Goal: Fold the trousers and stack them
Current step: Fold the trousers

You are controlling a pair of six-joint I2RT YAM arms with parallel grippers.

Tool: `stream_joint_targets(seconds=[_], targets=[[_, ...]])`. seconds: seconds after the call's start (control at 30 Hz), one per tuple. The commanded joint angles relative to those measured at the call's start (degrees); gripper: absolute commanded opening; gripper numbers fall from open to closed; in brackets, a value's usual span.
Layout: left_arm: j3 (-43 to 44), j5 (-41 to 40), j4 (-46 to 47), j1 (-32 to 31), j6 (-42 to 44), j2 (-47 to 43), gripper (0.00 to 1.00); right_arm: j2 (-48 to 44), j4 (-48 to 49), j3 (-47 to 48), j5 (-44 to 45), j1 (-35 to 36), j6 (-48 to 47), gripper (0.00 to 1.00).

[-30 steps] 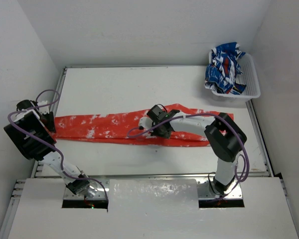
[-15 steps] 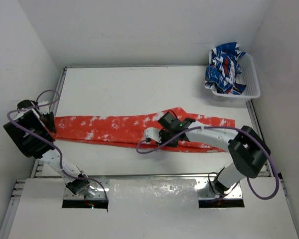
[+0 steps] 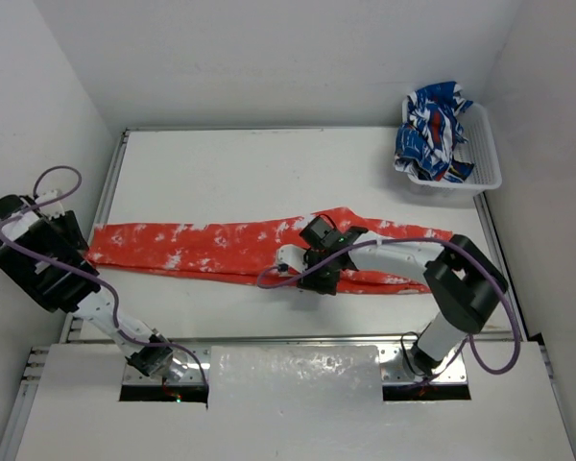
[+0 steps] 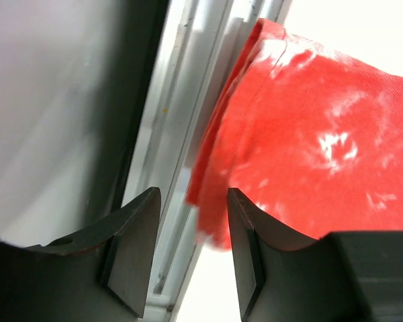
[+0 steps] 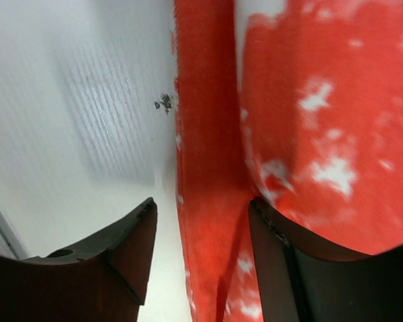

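Trousers (image 3: 202, 248) are laid across the middle of the table (image 3: 269, 173), with the left gripper (image 4: 193, 201), at its left edge, and the right gripper (image 5: 201, 204), at its centre, part-open and empty; a skewed fold is risked if only one layer is caught.

Thin matt cloth trousers (image 3: 202, 246) (white-speckled) on a smooth white table (image 3: 250, 173)

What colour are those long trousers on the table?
Bright red-orange with scattered white speckles; the trousers show best from the top camera.
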Motion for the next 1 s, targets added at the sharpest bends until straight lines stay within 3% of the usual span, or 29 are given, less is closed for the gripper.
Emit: stream_joint_targets(seconds=[0.0, 0.17, 0.27, 0.37, 0.47, 0.7, 0.73, 0.8, 0.83, 0.9, 0.97], targets=[[2.9, 5.9, -4.1, 1.1, 0.5, -4.0, 0.43, -6.3, -0.2, 3.2, -1.5, -0.5, 1.2, 0.56], [2.9, 5.5, -4.1, 1.1, 1.0, -3.7, 0.46, -9.9, -1.6, 3.2, -2.8, -2.6, 4.3, 0.57], [4.3, 5.5, -6.2, 1.0, 1.5, 0.2, 0.47, -12.0, 1.0, 1.5, -6.9, -8.1, 10.4, 0.57], [4.4, 9.2, -7.6, 0.2, 3.3, 3.6, 0.61, -15.4, 7.5, -1.2, -7.4, -17.1, 18.8, 0.58], [1.5, 6.0, -3.4, -0.8, 2.6, 4.6, 0.67, -16.8, 9.9, -3.3, -6.6, -22.8, 27.0, 0.60], [-3.2, -4.0, 1.2, -1.3, 1.5, 8.8, 0.67, -19.1, 12.5, -8.7, -0.1, -37.2, 38.6, 0.60], [-3.4, -4.1, 1.3, -1.2, 1.6, 9.1, 0.65, -19.7, 12.8, -9.5, 0.8, -38.4, 39.5, 0.60], [-4.0, -3.7, 1.4, -1.1, 1.6, 9.6, 0.52, -20.4, 13.6, -11.6, 1.0, -41.7, 40.5, 0.59], [-4.1, -3.4, 1.5, -1.0, 1.8, 9.7, 0.40, -21.1, 13.8, -13.0, 1.1, -42.6, 41.4, 0.60], [-4.0, -1.7, 0.3, -0.9, 2.2, 9.8, 0.27, -21.9, 14.2, -13.9, 1.5, -45.4, 42.2, 0.59], [-3.3, 0.6, -1.0, -0.7, 2.5, 9.4, 0.05, -22.6, 13.8, -14.7, 2.8, -47.9, 42.9, 0.59]])
